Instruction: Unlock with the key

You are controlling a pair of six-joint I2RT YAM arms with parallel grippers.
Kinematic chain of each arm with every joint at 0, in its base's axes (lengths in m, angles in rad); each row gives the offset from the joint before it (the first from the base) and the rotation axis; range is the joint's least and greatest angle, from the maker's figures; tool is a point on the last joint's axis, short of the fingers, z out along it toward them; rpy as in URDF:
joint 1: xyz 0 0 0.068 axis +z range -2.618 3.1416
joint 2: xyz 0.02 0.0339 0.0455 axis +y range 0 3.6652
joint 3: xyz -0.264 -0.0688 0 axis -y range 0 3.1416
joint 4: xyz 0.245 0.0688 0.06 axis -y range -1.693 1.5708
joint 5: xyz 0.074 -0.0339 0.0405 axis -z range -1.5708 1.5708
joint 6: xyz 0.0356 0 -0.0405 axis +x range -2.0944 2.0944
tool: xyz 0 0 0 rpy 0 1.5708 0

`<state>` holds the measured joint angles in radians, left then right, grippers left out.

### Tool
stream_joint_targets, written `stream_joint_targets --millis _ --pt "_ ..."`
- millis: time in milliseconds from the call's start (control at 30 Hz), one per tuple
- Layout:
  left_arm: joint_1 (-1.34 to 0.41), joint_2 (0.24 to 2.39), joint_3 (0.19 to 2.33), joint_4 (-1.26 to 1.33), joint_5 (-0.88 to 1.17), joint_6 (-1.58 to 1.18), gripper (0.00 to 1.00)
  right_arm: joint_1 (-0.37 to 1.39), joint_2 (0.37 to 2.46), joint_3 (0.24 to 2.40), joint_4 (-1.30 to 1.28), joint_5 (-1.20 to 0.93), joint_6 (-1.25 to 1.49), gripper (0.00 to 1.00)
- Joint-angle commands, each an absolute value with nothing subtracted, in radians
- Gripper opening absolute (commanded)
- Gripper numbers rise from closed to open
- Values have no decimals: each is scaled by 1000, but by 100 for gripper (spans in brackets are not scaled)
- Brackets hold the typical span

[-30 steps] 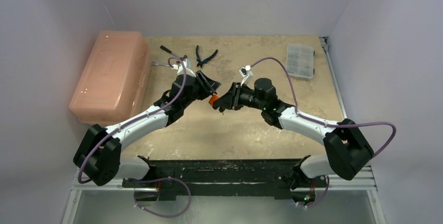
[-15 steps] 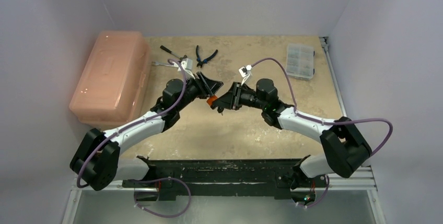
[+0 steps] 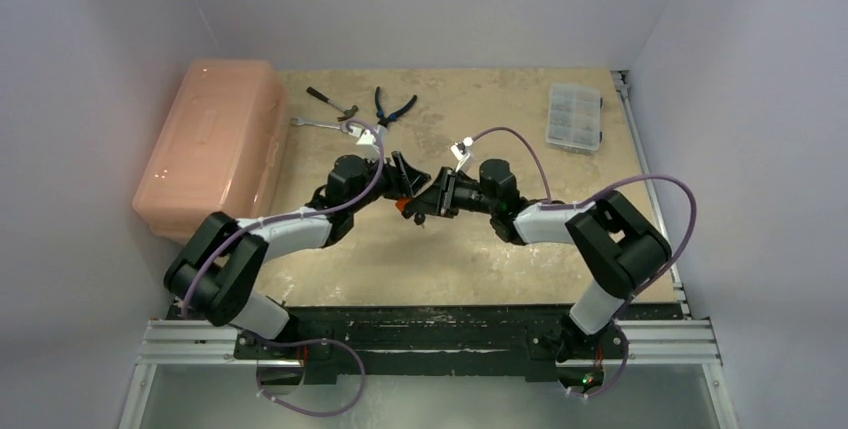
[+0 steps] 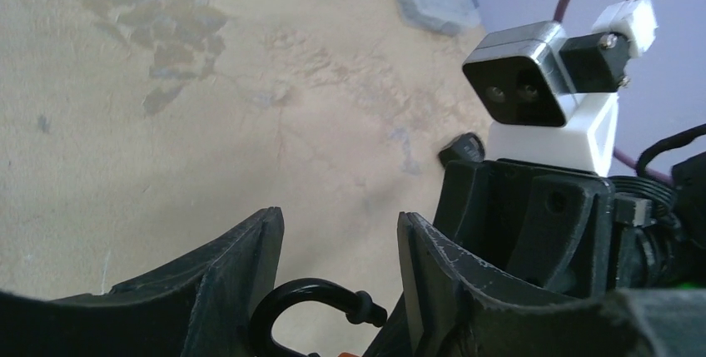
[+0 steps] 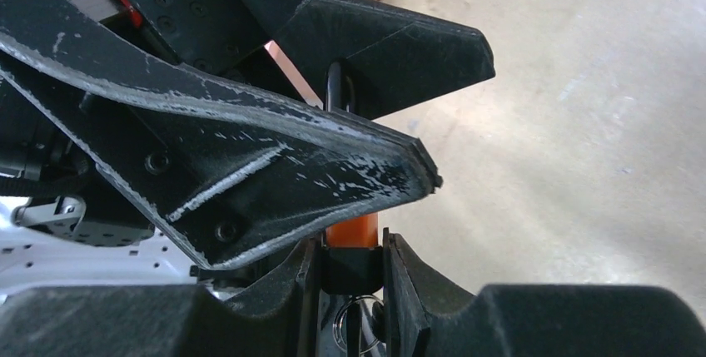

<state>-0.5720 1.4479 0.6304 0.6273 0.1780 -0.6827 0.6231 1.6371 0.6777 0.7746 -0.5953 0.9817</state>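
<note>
Padlock (image 5: 351, 228) (orange body) sits clamped in right claw (image 5: 350, 257).

Top view bright, even diffuse light; soft faint shadows under arms (image 3: 290, 229) on table (image 3: 460, 259); small glare on pink box (image 3: 212, 144). Wrist views: near fingers (image 4: 216, 282) soft, padlock (image 5: 351, 257) shadowed, background slightly blurred.

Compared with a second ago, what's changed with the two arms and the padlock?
The left gripper has opened, and its fingers now stand clear of the shackle. Both arms have folded their elbows inward, and the spot where they meet has drifted slightly toward the near edge. The right gripper stays clamped on the padlock. The pliers, pink bin and organiser box have not moved.
</note>
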Motion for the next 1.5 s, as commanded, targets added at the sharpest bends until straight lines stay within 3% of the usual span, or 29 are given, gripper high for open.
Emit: stream_joint_targets --millis 0,400,633,733,800,933,1133,1467 --pt "-578 1530 655 792 268 -643 55 605 1719 656 872 -579 1044 0" --pt "-559 1795 733 809 265 -563 55 563 1931 679 923 -574 1098 0" --pt "-533 1885 810 760 208 -514 55 556 1972 713 813 -546 1073 0" --pt "-519 1889 837 749 198 -512 59 555 1980 732 767 -532 1061 0" --pt "-506 1880 863 729 198 -511 69 555 1982 750 715 -519 1043 0" --pt "-493 1801 887 661 156 -493 82 555 1986 788 649 -501 1026 0" --pt "-490 1564 913 413 11 -475 86 555 2010 879 557 -478 1012 0" --pt "-488 1182 993 -16 -140 -343 86 555 2110 1052 508 -487 1035 20"
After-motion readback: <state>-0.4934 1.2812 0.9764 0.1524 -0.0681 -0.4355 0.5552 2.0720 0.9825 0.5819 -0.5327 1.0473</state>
